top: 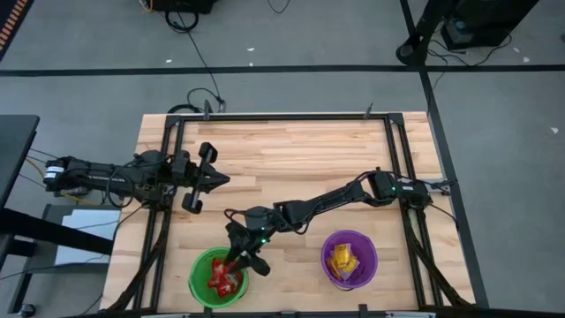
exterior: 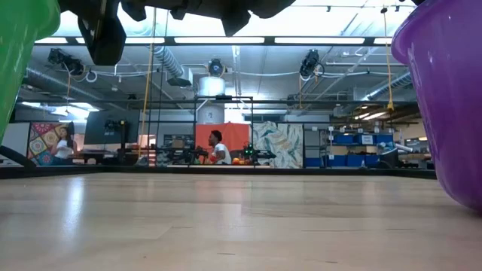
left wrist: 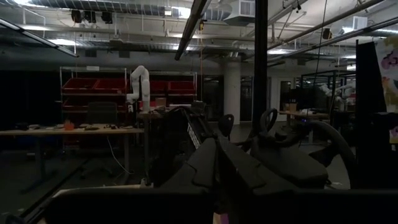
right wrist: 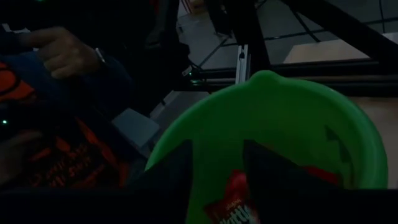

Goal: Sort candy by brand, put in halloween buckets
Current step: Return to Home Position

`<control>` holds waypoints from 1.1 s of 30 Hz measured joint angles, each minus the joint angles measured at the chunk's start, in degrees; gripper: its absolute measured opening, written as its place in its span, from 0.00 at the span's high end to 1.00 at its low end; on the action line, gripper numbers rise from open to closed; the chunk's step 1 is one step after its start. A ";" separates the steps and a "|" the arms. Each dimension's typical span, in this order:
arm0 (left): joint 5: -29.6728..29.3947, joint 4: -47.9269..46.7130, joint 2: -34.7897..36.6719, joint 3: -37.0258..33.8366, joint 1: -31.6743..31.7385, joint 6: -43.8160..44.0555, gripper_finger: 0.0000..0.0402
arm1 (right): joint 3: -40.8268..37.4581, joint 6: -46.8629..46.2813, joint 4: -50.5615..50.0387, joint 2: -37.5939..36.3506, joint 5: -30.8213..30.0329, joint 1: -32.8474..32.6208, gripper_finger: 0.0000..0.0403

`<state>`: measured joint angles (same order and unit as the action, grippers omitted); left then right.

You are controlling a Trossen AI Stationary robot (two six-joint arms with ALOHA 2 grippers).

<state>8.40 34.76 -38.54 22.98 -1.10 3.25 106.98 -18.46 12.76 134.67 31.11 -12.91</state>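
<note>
My right gripper (top: 248,262) hangs over the edge of the round bright green plastic bucket (top: 196,272), with its two fingers spread apart and holding nothing. The red shiny wrapped candy packets (top: 221,281) lie inside this bucket. The yellow packets (top: 342,261) lie inside the round purple plastic bucket (top: 326,256) beside it. My left gripper (top: 199,177) hovers over the left side of the pale wooden table (top: 291,150), its fingers also apart.

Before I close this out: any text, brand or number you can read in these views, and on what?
No text reads clearly.
Red candy in the green bucket, below the open right end effector: pale print, blurred.
Yellow candy in the purple bucket: too small.
White letters on the dark arm, left wrist view: too dim.
Left end effector, waiting at table's left: no markings seen.
</note>
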 joint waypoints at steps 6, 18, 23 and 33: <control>0.00 0.01 0.00 0.00 0.00 0.01 0.94 | 0.00 0.08 0.04 -0.11 0.02 0.00 0.61; -0.02 -3.40 2.79 0.00 0.00 -0.02 0.94 | -0.02 17.09 -31.96 -15.17 -20.63 0.36 0.62; -0.02 -7.30 6.25 0.00 -0.02 0.00 0.94 | -0.02 19.79 -46.12 -26.15 -37.88 -0.56 0.62; -1.51 -32.66 26.50 2.75 0.00 -0.22 0.94 | 0.02 17.98 -66.36 -47.77 -55.39 -6.08 0.62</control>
<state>6.90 2.10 -12.04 25.74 -1.10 3.02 106.99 -0.47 -53.60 86.90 -24.27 -18.98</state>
